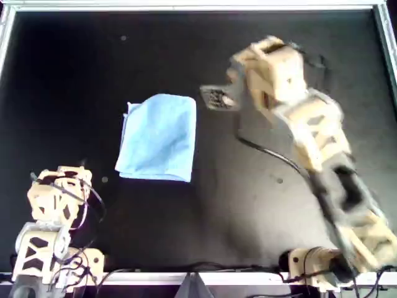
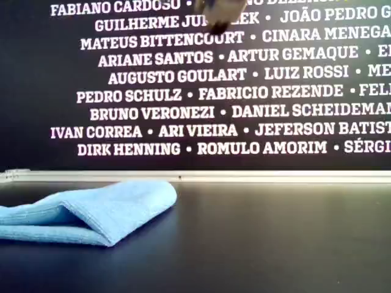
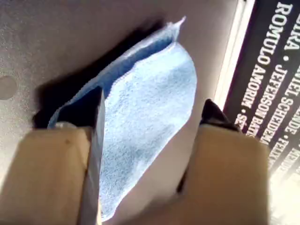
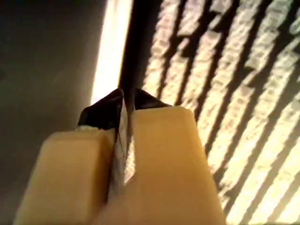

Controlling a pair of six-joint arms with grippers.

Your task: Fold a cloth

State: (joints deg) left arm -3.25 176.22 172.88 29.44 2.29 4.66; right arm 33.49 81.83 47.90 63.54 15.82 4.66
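Overhead view: right gripper (image 1: 217, 98) just off the cloth (image 1: 158, 136) at about two o'clock, blurred. Right wrist view: jaws pressed together, nothing visible between them, aimed toward the lit rail (image 2: 244, 176) and the lettered wall (image 2: 214, 91) rather than down at fabric. Probably lifted clear so as not to drag the layers.

Left gripper (image 3: 154, 104) spread wide and empty, at about eight o'clock of the cloth in the overhead view, well apart from it, framing it between the fingers from a distance. Seemingly parked out of the way.

Cloth itself flat on the black table (image 1: 260, 205), left of centre in the overhead view, doubled over, with a rounded fold and stacked layers plain in the exterior view. By that lie, at least one fold likely done; whether another is wanted, unclear.
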